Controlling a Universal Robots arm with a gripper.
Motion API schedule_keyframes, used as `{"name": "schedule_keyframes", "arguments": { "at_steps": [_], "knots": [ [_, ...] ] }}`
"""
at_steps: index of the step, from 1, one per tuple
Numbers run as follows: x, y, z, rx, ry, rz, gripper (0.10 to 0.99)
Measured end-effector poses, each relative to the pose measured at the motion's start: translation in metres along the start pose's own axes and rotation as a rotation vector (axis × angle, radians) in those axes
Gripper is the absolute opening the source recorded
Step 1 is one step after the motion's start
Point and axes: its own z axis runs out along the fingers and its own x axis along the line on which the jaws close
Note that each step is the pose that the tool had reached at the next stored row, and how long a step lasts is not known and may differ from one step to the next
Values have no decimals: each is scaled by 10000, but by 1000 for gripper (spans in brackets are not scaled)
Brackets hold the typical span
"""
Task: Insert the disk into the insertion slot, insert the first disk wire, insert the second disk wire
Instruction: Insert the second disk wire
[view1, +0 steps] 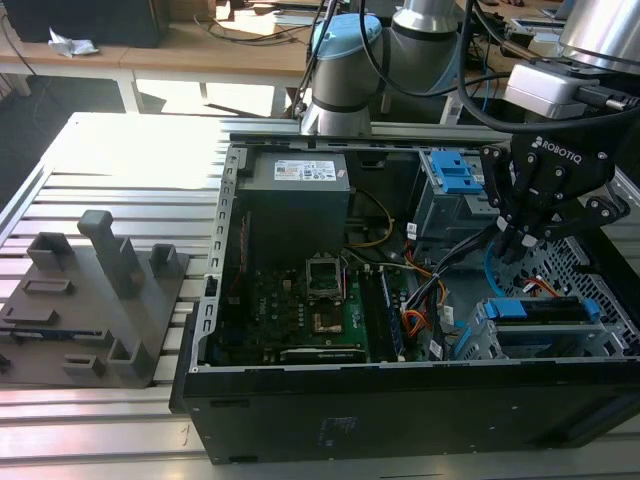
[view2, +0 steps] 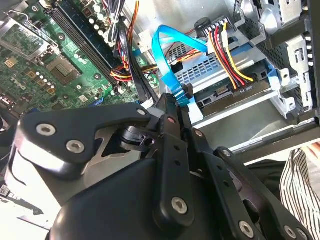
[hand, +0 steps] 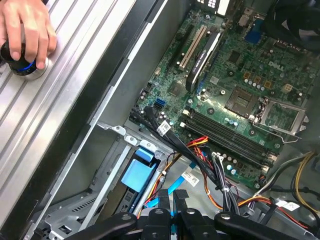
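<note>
1. Where the grey perforated insertion slot (view1: 545, 342) stands at the exterior view's right end of the open computer case (view1: 400, 410), the disk (view1: 540, 311) lies inside it, with its blue caddy showing along the edges.
2. In the second wrist view, the first disk wire (view2: 226, 56), a bundle of orange, red, yellow and black strands, runs down to a black plug seated at the disk's rear edge.
3. Just beside that plug, the second disk wire (view2: 164, 57) loops as a flat light-blue ribbon down to its small dark plug at the disk's edge. I cannot tell whether this plug is fully seated.
4. The gripper (view2: 175, 102) has its fingers pressed together on the light-blue ribbon, right at the dark plug.
5. Beside the cage lies the green motherboard (hand: 235, 90), crossed by black cable bundles.
6. The case rests on a slotted metal table (view1: 120, 150), with a grey fixture (view1: 100, 300) at the exterior view's left.
7. In the first wrist view, a person's hand (hand: 27, 27) rests on a blue-ringed knob (hand: 26, 67) on the table; a striped sleeve (view2: 302, 185) shows in the second wrist view.
</note>
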Motion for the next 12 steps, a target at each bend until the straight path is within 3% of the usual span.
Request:
{"name": "schedule_keyframes", "arguments": {
  "at_steps": [8, 12],
  "knots": [
    [-1, 0, 0, -5, -7, 40, 153],
    [0, 0, 1, -66, -89, 528, 153]
  ]
}}
